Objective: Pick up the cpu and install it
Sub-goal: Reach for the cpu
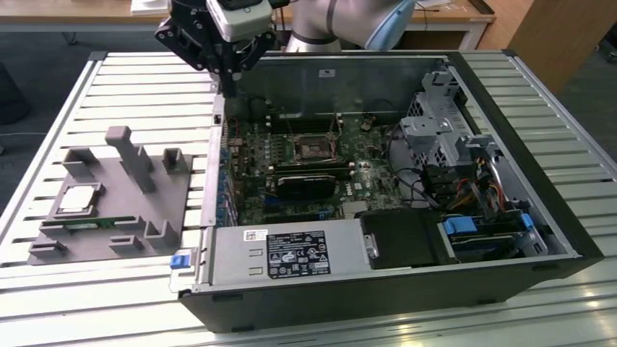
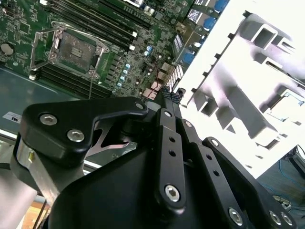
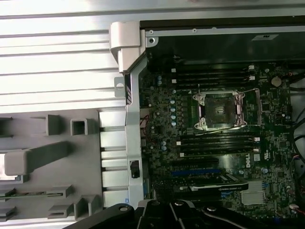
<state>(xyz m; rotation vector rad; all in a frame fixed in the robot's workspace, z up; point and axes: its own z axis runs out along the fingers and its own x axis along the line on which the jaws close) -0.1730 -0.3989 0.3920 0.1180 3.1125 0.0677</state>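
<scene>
The end effector (image 1: 230,87) hangs in the air over the far part of the table (image 1: 144,79). It is above the side wall of the open computer case (image 1: 386,296), the wall on the exterior view's left. Its two fingers are closed tight together and they hold nothing. In the second wrist view the black fingers (image 2: 164,124) come to one thin tip (image 2: 167,93) above the edge of the green motherboard (image 2: 143,52).

The cpu (image 1: 79,199) is well apart from the end effector. It lies flat in a gray holder (image 1: 144,210) on the table, near the table's edge on the exterior view's left and toward the near corner. Its silver top faces up. Just beside it, closer to the near edge, a long thin green memory stick (image 1: 92,224) lies in the same holder. A tall gray post (image 1: 135,159) stands up from the holder.

Inside the case, the motherboard (image 1: 371,173) lies flat. The square socket (image 1: 313,147) sits near its far side, with a shiny metal frame around it. In the first wrist view the socket (image 3: 220,110) has long black slots on two sides. A gray box (image 1: 289,253) with a white label sits at the near side of the case.
</scene>
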